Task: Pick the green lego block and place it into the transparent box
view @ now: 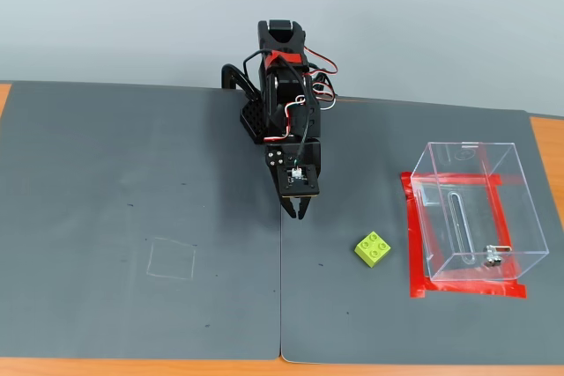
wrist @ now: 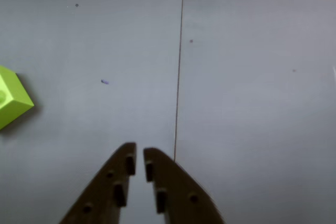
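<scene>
- The tabletop (view: 132, 173) is covered by two gray mats with a thin seam (view: 281, 305) between them.
- Red tape (view: 407, 244) lies around the bottom of the transparent box (view: 476, 213), at the right in the fixed view.
- A faint square outline (view: 171, 259) is drawn on the left mat.
- The fingers (wrist: 139, 153) are almost closed and hold nothing.
- The green lego block (view: 374, 248) sits on the mat between the fingers and the box, apart from both.
- In the wrist view the block is at the left edge, well away from the fingertips.

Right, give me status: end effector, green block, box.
End effector shut, empty, above the mat seam. Green lego block on the mat, untouched, beside the transparent box. Nothing in the way.
</scene>
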